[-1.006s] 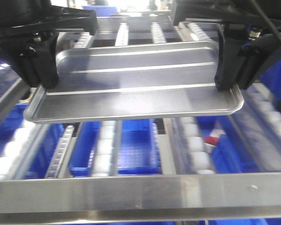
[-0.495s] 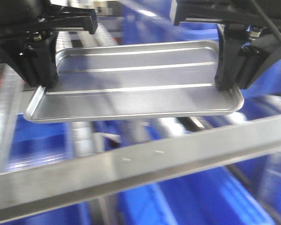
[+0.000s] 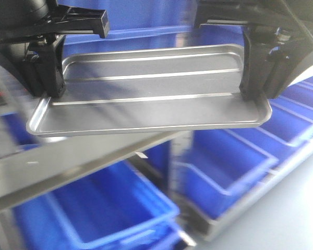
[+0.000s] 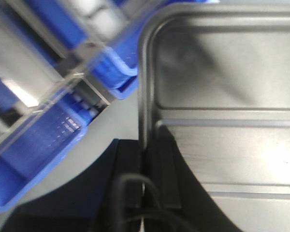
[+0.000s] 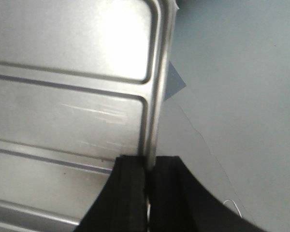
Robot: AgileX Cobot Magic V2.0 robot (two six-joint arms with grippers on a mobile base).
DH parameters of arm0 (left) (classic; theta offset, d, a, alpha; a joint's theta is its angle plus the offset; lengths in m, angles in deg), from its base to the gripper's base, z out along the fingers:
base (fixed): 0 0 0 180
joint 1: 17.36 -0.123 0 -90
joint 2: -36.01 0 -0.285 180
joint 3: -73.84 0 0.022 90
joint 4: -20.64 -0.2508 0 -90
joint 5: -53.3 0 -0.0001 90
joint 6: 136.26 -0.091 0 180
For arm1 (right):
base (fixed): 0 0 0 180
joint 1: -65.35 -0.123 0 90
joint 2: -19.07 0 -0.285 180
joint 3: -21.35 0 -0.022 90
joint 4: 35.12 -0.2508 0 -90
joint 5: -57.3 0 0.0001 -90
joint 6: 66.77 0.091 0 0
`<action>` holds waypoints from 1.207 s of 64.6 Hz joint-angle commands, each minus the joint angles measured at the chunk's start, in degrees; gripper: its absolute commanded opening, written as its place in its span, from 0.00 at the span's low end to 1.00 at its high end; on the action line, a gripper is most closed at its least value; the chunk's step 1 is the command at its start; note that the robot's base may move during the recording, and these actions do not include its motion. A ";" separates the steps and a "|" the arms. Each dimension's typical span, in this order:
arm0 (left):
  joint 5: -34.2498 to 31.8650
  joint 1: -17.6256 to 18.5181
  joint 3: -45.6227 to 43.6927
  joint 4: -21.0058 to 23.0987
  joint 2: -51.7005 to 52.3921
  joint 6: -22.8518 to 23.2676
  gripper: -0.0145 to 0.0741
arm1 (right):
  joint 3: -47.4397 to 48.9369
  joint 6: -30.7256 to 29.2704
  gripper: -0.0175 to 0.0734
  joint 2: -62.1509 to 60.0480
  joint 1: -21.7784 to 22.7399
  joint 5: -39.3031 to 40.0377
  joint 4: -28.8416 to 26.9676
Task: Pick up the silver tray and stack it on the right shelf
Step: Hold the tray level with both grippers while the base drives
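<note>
Silver tray [image 3: 146, 99] aloft; left tool [image 4: 145, 162] and right tool [image 5: 148, 169] clamped on opposite end rims.

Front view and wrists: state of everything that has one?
silver tray: held level in the air, empty
left gripper: shut on the tray's left rim
right gripper: shut on the tray's right rim
blue bin: below the tray, open-topped, looks empty
</note>
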 commanded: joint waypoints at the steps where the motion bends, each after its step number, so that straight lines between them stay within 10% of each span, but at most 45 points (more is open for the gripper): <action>1: -2.10 0.80 -2.14 0.42 2.35 -0.58 0.06 | 1.82 -0.97 0.26 -2.06 -0.15 4.10 0.92; 78: -2.10 0.80 -2.14 0.42 2.35 -0.58 0.06 | 1.82 -0.97 0.26 -2.06 -0.15 4.10 0.86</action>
